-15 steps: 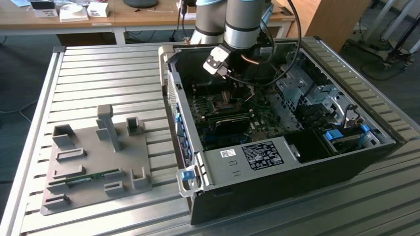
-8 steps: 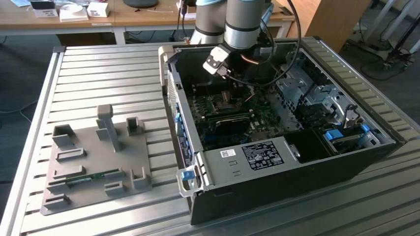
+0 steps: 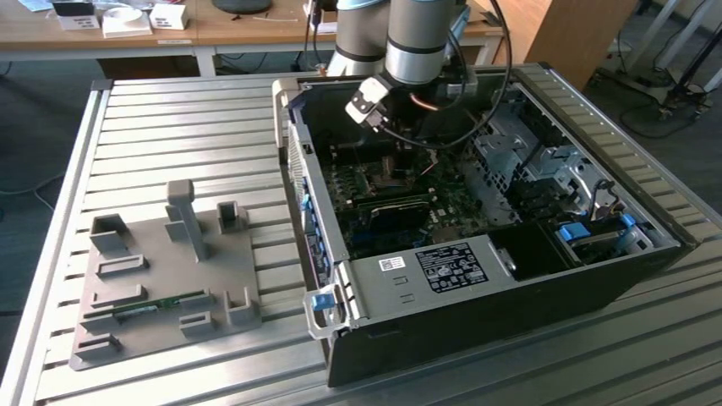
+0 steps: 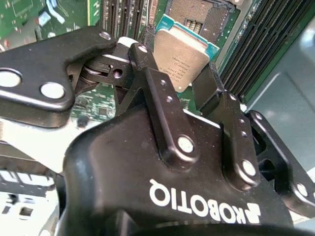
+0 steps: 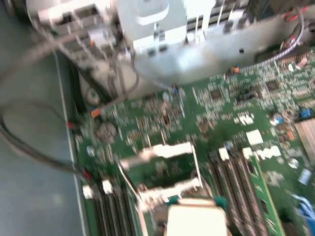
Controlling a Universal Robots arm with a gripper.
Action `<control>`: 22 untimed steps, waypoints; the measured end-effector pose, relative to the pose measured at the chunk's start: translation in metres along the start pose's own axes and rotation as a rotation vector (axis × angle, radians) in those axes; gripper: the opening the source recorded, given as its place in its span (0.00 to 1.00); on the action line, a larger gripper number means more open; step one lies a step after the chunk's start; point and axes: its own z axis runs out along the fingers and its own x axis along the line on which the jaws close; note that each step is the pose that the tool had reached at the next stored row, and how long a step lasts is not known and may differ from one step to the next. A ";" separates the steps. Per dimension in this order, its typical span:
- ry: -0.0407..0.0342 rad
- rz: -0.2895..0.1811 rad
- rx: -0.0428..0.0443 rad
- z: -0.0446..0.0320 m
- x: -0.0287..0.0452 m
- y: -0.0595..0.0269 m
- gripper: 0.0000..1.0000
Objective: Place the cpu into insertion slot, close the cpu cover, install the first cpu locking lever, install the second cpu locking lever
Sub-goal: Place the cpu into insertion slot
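The cpu (image 4: 183, 54), a flat square chip with a silver-grey top and a teal edge, sits between my gripper's (image 4: 179, 66) two black fingers (image 4: 143, 58), which are shut on its sides. It hangs tilted just above the green board, close to the insertion slot (image 4: 199, 14), a dark open recess with a metal rim. In the first wrist view the cpu (image 5: 194, 219) lies close to the cpu cover (image 5: 162, 150), a silver frame that stands raised. In the exterior view my gripper (image 3: 401, 154) reaches down into the open computer case (image 3: 631, 271), over the board's middle.
Long black memory slots (image 4: 266, 44) run on both sides of the socket. Drive cages and cables (image 3: 530, 161) fill the case on the exterior view's right. A grey fixture plate (image 3: 158, 271) with holders lies on the slatted metal table (image 3: 169, 127) at the exterior view's left.
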 end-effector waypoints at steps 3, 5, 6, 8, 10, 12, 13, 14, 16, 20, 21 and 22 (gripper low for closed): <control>-0.0043 0.055 0.0001 0.0000 0.0000 0.0000 0.54; -0.0071 0.091 0.0003 0.0000 0.0000 0.0000 0.54; -0.0084 0.109 0.0003 0.0000 0.0000 0.0000 0.54; -0.0114 0.146 0.0004 0.0000 0.0000 0.0000 0.54; -0.0142 0.182 0.0005 0.0000 0.0000 0.0000 0.54; -0.0168 0.215 0.0006 0.0000 0.0000 0.0000 0.54; -0.0173 0.221 0.0007 -0.0001 -0.0001 0.0000 0.54; -0.0174 0.222 0.0007 -0.0001 -0.0001 0.0000 0.54; -0.0173 0.223 0.0007 0.0000 0.0000 0.0000 0.54; -0.0174 0.223 0.0007 0.0000 0.0000 0.0000 0.54; -0.0173 0.223 0.0007 0.0000 0.0000 0.0000 0.54; -0.0174 0.223 0.0007 0.0000 0.0000 0.0000 0.54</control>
